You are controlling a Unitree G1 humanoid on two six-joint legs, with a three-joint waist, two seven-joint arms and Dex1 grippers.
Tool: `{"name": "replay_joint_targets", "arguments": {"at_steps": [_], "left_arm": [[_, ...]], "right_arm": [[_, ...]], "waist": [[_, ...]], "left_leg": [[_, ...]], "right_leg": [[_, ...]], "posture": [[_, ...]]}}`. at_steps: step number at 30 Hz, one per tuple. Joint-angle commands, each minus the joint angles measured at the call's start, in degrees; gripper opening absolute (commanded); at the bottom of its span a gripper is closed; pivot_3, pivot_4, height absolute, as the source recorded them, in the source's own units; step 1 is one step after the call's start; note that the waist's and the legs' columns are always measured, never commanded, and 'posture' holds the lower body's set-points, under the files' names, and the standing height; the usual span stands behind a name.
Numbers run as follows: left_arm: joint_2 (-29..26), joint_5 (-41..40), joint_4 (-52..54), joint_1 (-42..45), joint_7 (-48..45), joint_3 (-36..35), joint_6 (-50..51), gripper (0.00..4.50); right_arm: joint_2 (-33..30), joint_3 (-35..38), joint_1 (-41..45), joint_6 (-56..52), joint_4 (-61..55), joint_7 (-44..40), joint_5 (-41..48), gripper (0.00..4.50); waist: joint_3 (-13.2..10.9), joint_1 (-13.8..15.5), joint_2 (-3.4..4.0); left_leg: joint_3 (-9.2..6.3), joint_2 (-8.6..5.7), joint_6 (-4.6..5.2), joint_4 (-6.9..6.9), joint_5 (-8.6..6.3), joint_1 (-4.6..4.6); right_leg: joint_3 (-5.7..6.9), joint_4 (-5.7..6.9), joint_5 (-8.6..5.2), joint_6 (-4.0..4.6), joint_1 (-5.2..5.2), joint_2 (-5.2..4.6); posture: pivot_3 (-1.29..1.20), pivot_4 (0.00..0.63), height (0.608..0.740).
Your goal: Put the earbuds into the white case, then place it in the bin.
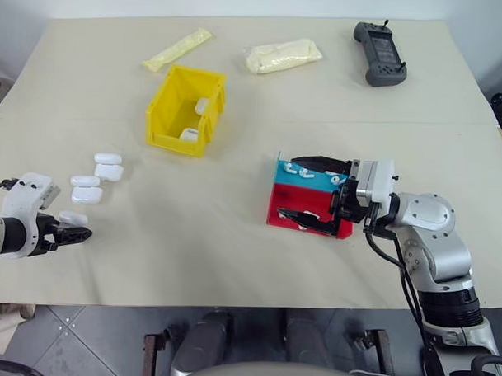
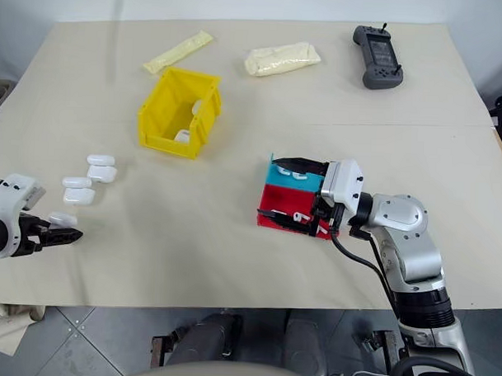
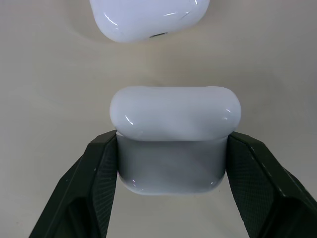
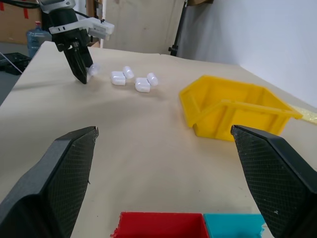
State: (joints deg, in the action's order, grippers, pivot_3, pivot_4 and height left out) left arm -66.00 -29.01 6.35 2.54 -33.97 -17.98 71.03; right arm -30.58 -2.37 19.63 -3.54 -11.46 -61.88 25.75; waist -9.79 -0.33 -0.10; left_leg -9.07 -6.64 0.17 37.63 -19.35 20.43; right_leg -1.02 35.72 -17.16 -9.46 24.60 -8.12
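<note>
The left gripper (image 1: 78,234) is clenched on a white case (image 3: 173,144) at the table's near left. The right gripper (image 1: 317,193) hangs wide over the tray (image 1: 310,205) holding loose earbuds (image 1: 294,167). The yellow bin (image 1: 167,119) already has cases inside; loading and binning this one remain.

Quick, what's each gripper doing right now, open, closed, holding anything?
Left gripper: closed on a white case.
Right gripper: open, holding nothing, over the red-and-blue tray.
</note>
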Motion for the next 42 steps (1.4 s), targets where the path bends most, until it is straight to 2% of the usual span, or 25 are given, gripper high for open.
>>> {"name": "replay_joint_targets", "arguments": {"at_steps": [1,4,6,9,11,15,19,22,25,30,34,38,42], "left_arm": [[1.33,-0.07,1.46,-2.51,-1.06,-3.01,0.24,2.81],[6.93,-3.99,6.93,-5.04,-5.57,-11.33,-7.58,2.81],[12.53,-7.04,13.78,-9.62,-13.30,-17.41,-18.24,2.81],[20.40,-10.76,21.57,-14.24,-20.74,-20.01,-30.01,2.81],[23.87,-11.22,23.21,-13.96,-20.25,-18.42,-33.57,2.81],[34.82,-9.65,23.30,-8.07,-19.97,-10.73,-47.53,2.81],[40.81,-7.41,20.14,-2.40,-22.08,0.96,-52.30,2.81],[43.24,-6.27,16.73,1.10,-24.01,5.86,-56.11,2.81],[47.46,-2.90,7.94,9.42,-28.59,13.92,-62.57,2.81],[51.47,-2.14,-0.46,16.22,-32.91,18.31,-68.83,2.81],[53.86,-1.26,-6.99,19.88,-37.49,20.90,-74.72,2.81],[55.01,-2.10,-8.52,20.80,-39.26,22.68,-74.94,2.81],[55.41,-0.75,-9.59,21.00,-39.94,23.90,-77.01,2.81]], "right_arm": [[0.70,0.14,0.11,1.43,-1.18,0.36,0.08,4.50],[0.67,0.29,-0.17,1.37,-0.85,0.29,0.10,4.50],[0.40,0.48,-0.27,1.15,-0.49,0.15,0.14,4.50],[-0.25,0.99,0.12,0.74,0.33,-0.06,0.15,4.50],[-0.71,1.29,0.39,0.47,0.67,-0.12,0.20,4.50],[-2.88,2.91,-0.15,-0.03,0.50,0.23,-0.16,4.50],[-6.10,6.97,-2.98,-0.24,-1.34,2.11,-0.40,4.50],[-8.00,9.95,-5.69,-0.24,-2.66,3.72,-0.69,4.50],[-10.88,16.52,-13.68,1.32,-5.05,5.38,-2.49,4.50],[-10.81,25.42,-24.85,2.02,-9.13,8.50,-2.13,4.50],[-9.45,34.68,-36.88,5.27,-9.50,7.78,-2.08,4.50],[-10.01,36.96,-41.97,7.94,-7.59,5.94,-3.03,4.50],[-12.38,36.32,-42.12,9.97,-4.19,3.58,-3.98,4.50]], "waist": [[0.00,-0.08,0.00],[0.00,0.03,0.00],[0.01,0.13,-0.07],[0.01,0.14,-0.12],[0.01,0.28,-0.10],[0.02,0.91,-0.01],[0.05,1.46,-0.03],[0.05,1.72,-0.06],[0.05,2.45,-0.04],[0.04,2.02,-0.10],[0.04,1.94,-0.10],[0.03,1.52,-0.13],[0.02,1.69,-0.14]], "left_leg": [[0.06,0.03,0.00,-0.06,0.00,-0.05],[0.16,0.11,0.00,-0.16,0.00,-0.08],[0.17,0.14,-0.01,-0.16,-0.01,-0.06],[0.24,0.30,-0.02,-0.04,-0.12,-0.03],[0.24,0.40,-0.08,0.08,-0.19,-0.03],[0.24,0.48,-0.16,0.33,-0.22,-0.05],[0.31,0.47,-0.11,0.43,-0.31,-0.05],[0.37,0.45,-0.04,0.46,-0.35,-0.04],[0.41,0.43,-0.02,0.47,-0.37,-0.03],[0.55,0.45,0.03,0.53,-0.39,-0.01],[0.71,0.46,0.03,0.49,-0.39,-0.05],[1.11,0.48,0.13,0.46,-0.44,-0.23],[1.22,0.51,0.19,0.48,-0.47,-0.27]], "right_leg": [[-0.06,-0.01,0.00,0.00,0.00,0.02],[-0.14,-0.07,0.00,0.00,0.03,0.10],[-0.13,-0.11,0.00,0.00,0.03,0.10],[-0.11,-0.28,0.07,0.11,-0.03,0.20],[-0.09,-0.46,0.08,0.12,-0.07,0.32],[-0.08,-0.40,0.10,0.14,-0.14,0.47],[-0.12,-0.36,0.11,0.14,-0.14,0.48],[-0.15,-0.37,0.12,0.12,-0.14,0.49],[-0.15,-0.39,0.12,0.12,-0.13,0.49],[-0.18,-0.40,0.15,0.07,-0.15,0.54],[-0.28,-0.40,0.15,0.05,-0.13,0.58],[-0.69,-0.38,0.21,-0.06,-0.14,0.64],[-0.84,-0.38,0.23,-0.11,-0.14,0.67]], "posture": [[0.00,0.150,0.740],[0.00,0.150,0.740],[0.00,0.150,0.740],[0.00,0.150,0.740],[0.00,0.150,0.740],[0.00,0.150,0.740],[0.00,0.150,0.740],[0.00,0.150,0.740],[0.00,0.150,0.740],[0.00,0.150,0.740],[0.00,0.150,0.740],[0.00,0.150,0.740],[0.00,0.150,0.740]]}}
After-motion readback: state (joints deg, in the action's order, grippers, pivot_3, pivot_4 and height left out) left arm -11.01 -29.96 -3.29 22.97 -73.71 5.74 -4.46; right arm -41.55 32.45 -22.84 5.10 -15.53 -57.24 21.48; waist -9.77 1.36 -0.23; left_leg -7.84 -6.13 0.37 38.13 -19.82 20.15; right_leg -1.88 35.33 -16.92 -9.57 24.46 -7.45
